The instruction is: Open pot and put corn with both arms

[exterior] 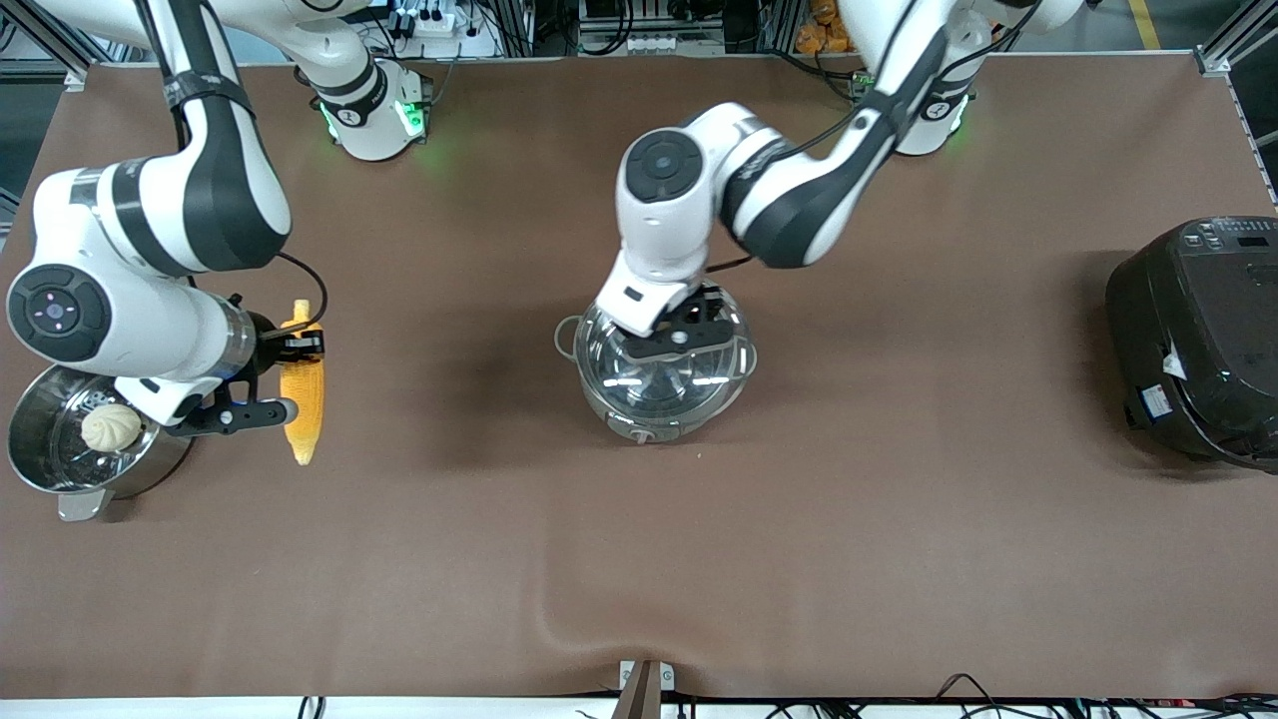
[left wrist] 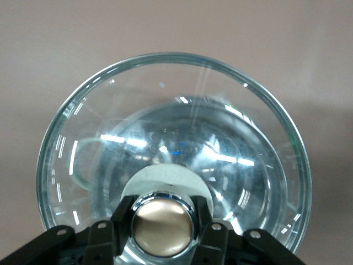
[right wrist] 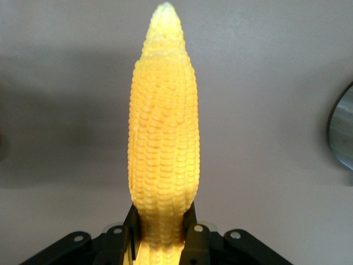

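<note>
front view: the left gripper (exterior: 682, 338) is over the pot (exterior: 654, 374) at mid-table, its jaws clamped on the lid (exterior: 639, 384) knob. the lid is lifted off, held well above the pot rim. the right gripper (exterior: 275, 379) is near the right arm's end of the table, jaws clamped on the corn (exterior: 302, 397), whose long axis runs toward and away from the front camera. the pot lies well apart from the corn, toward the left arm's end. bare table lies between them. a steamer pot (exterior: 60, 469) holding a white bun (exterior: 111, 427) sits under the right arm's wrist. a black cooker (exterior: 1198, 340) stands at the left arm's end.

left wrist view: fingers (left wrist: 212, 227) flank the coppery knob (left wrist: 163, 224), touching it. pot wall visible through the glass.

right wrist view: fingers (right wrist: 194, 234) grip the corn's thick end; the tapered tip points away from the jaws. judgement: the lid must clear the pot before the corn can enter.
</note>
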Controlling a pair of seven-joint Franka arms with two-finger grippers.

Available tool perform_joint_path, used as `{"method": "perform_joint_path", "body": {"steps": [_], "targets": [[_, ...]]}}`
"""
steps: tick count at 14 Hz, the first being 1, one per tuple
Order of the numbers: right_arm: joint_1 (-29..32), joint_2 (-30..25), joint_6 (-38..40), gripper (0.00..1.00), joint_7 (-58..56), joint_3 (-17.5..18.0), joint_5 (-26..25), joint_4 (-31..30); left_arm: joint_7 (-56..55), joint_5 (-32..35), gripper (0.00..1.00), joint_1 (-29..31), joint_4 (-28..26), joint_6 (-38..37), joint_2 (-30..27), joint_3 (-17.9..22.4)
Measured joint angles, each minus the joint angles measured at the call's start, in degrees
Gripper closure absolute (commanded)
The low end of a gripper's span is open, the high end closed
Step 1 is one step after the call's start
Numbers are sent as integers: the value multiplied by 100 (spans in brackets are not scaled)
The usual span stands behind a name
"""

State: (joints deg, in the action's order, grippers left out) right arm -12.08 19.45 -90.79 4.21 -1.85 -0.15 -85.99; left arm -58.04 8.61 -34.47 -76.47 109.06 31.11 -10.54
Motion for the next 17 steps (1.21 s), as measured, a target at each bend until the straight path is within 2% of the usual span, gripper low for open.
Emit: {"method": "perform_joint_path", "body": {"steps": [3, 6, 9, 11, 13, 17], "targets": [[-457, -7, -5, 100, 553, 45, 118, 188, -6, -32, 100, 773, 0, -237, -308, 22], [-1249, -4, -125, 100, 1264, 132, 326, 450, 302, -45, 100, 1718, -9, -549, -402, 16], [-2229, 110, -919, 100, 2420, 171, 474, 496, 968, -54, 100, 2484, -173, -781, -395, 12], [-3001, 415, -1665, 100, 3334, 179, 480, 495, 1549, -61, 100, 2917, -416, -767, -378, 6], [-3566, 782, -2211, 99, 3932, 170, 469, 499, 1897, -66, 100, 3253, -696, -511, -373, -4], [-3712, 1231, -2427, 88, 4049, 92, 458, 510, 1979, -79, 100, 3354, -1361, 169, -469, -88]]}}
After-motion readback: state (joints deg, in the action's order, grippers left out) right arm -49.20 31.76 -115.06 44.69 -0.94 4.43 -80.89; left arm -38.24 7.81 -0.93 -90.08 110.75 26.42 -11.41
